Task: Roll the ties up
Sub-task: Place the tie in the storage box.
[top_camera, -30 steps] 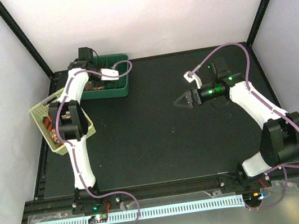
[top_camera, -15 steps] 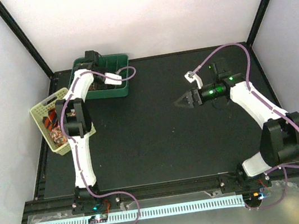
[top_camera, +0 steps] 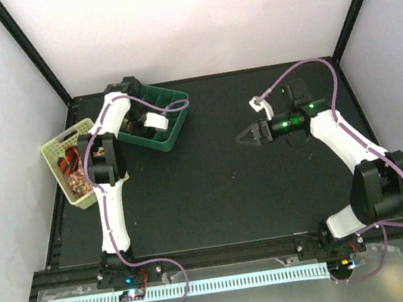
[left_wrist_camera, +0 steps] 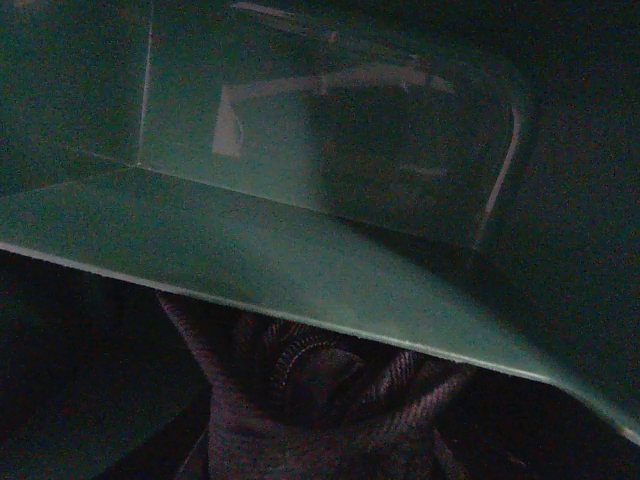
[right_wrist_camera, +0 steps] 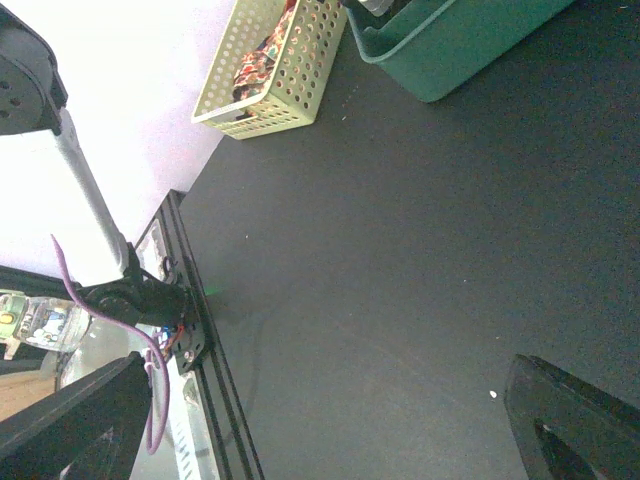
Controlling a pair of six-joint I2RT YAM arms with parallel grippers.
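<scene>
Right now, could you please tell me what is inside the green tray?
The left wrist view shows a dark woven tie bunched below a wall of the green tray. From above, the left arm covers much of the inside, so other contents are hidden.

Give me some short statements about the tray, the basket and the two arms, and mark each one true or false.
1. The right tool is open and holds nothing. True.
2. The yellow basket is empty. False: ties lie in it.
3. The left arm reaches into the green tray. True.
4. The green tray stands to the right of the right tool. False: it stands far to its left, on the left arm's side.
</scene>
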